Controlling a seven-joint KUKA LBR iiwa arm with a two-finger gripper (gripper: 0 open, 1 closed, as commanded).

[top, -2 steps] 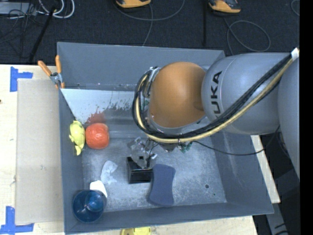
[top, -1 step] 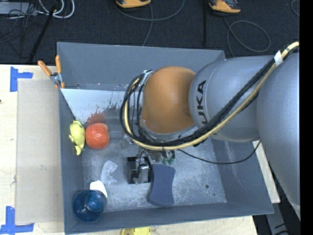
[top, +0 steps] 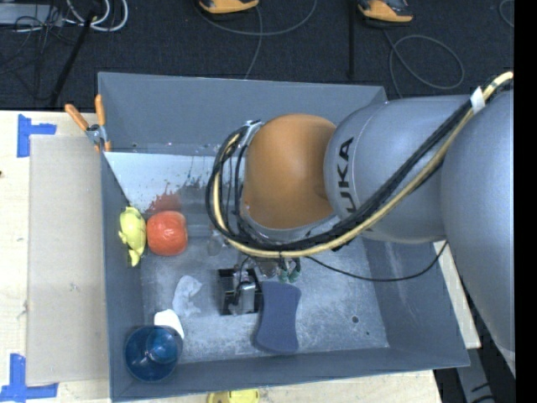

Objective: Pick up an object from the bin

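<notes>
**My claw low in the bin, beside a blue-grey pad**

My arm (top: 411,175) comes in from the right side of the camera view and bends down over the middle of the grey metal bin (top: 252,107). The round orange cover (top: 285,179) on my wrist faces up to the camera, and a bundle of yellow and black cables (top: 220,196) loops around its left side. Under the cover my claw (top: 238,294) hangs down, close to the bin floor, a little in front of the middle. It looks like a dark, blocky shape, and I cannot tell if it is open or closed. I see nothing gripped in it.

The nearest thing is a flat, soft-looking, blue-grey pad with rounded corners (top: 278,321). It lies on the floor just beside my claw, on its right, near the front wall of the bin. Its long axis runs from the front wall toward the back wall, a little tilted. Its far end lies under my wrist and is hard to make out.

A crumpled white scrap (top: 187,293) lies to the left of my claw, apart from it. Along the left wall there are a yellow soft toy (top: 131,233) touching an orange-red ball (top: 166,233). In the front left corner is a dark blue cup (top: 153,351) with a small white piece (top: 169,318) at its upper edge.
</notes>
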